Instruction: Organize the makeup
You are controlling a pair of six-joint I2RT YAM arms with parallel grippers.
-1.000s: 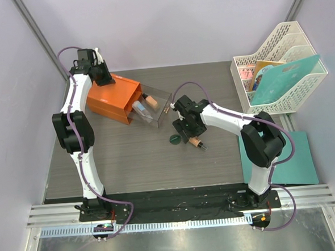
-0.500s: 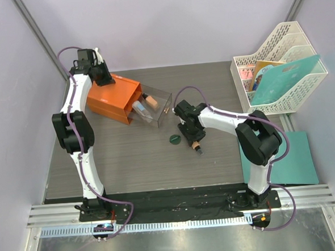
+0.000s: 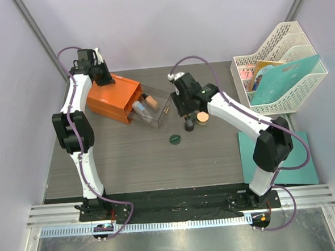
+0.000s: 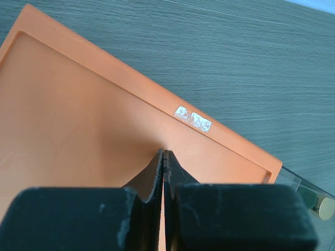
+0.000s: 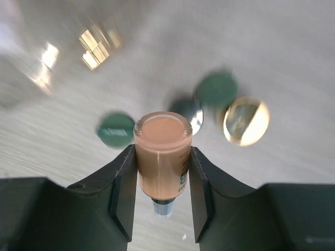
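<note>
Right gripper: is clamping the tan bottle above the desk, just right of the clear drawer (likely its destination). Left gripper: pinched together, is pressing the orange box, seemingly steadying it.

L gripper fingers pressed together, R gripper clamping bottle, prob. held aloft

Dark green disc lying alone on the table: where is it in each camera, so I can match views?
Top external: the dark green disc lies on the table, mid-picture, below-left of the tan-lidded jar.
Right wrist: blurred, the disc sits left of the tan bottle in the right pincer.
Left wrist: not in it; mostly the orange drawer box.
Shared landmark: the tan-lidded jar, right of the bottle in the wrist view.
</note>
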